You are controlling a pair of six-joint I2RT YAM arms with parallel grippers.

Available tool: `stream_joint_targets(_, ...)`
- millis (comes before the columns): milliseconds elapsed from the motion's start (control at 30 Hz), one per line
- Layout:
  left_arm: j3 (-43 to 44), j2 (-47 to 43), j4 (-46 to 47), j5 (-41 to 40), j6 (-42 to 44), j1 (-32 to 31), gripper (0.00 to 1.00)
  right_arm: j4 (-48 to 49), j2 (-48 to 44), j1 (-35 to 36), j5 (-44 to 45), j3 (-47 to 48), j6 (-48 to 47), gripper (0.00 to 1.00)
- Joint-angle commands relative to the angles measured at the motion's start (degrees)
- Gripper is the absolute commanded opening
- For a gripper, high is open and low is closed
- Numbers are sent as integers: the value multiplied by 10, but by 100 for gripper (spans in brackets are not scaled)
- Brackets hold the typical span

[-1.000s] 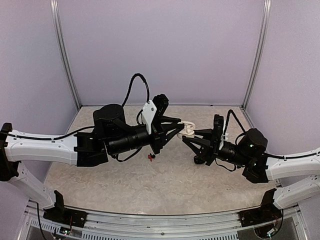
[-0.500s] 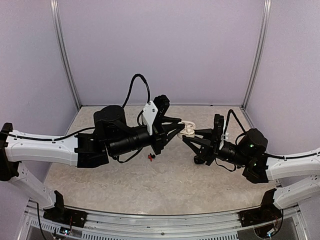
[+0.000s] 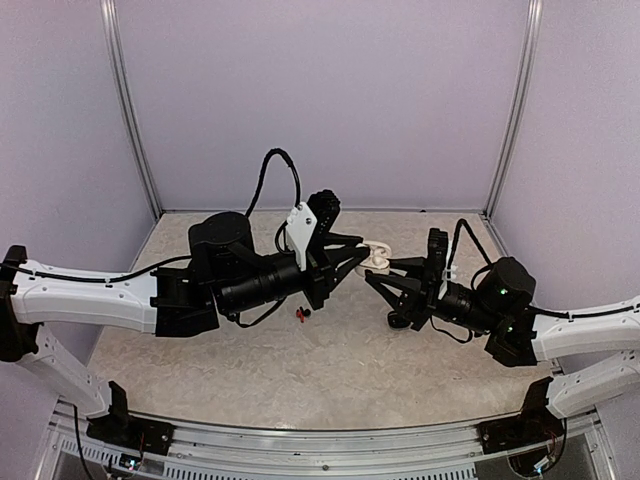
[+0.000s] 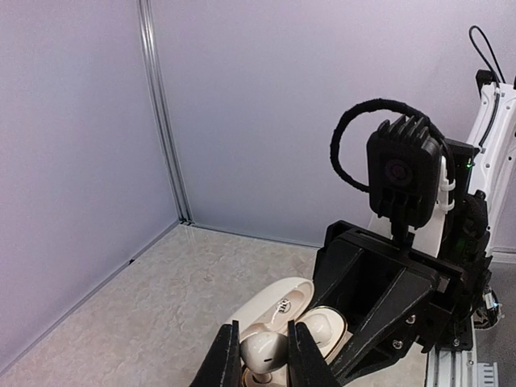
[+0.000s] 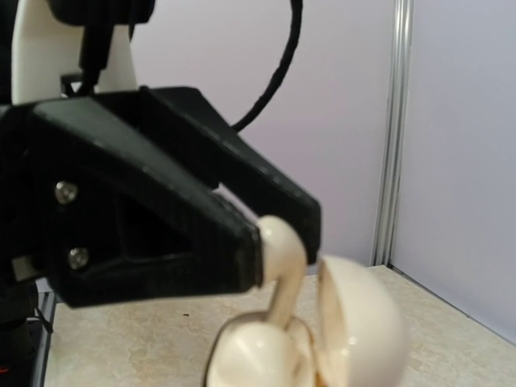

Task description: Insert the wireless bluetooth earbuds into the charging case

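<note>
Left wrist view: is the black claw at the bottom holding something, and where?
A small white plastic earbud, pinched across its rounded head, stem pointing down toward the open white charging case.

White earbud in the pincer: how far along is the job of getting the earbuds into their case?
Done: the charging case is open and held off the table by the right pincer. In hand: the left pincer pinches a white earbud, stem down, at the case's opening. Left: seat and release it; small red and black pieces, not earbuds, lie on the table.
</note>
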Motion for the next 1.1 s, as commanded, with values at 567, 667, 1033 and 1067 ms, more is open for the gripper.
stream_joint_targets(567,-10,12,-39,-2,-5,-2,18,62,-13,4,23,22,-7,0)
stream_joint_targets(667,-10,12,-40,-2,-6,-2,20,63,-13,4,25,21,-7,0)
stream_joint_targets(1033,-8,8,-43,2,-6,-2,26,63,-12,4,26,20,-8,0)
stream_joint_targets(1067,-9,8,-43,4,-5,-2,26,63,-11,4,26,19,-8,0)
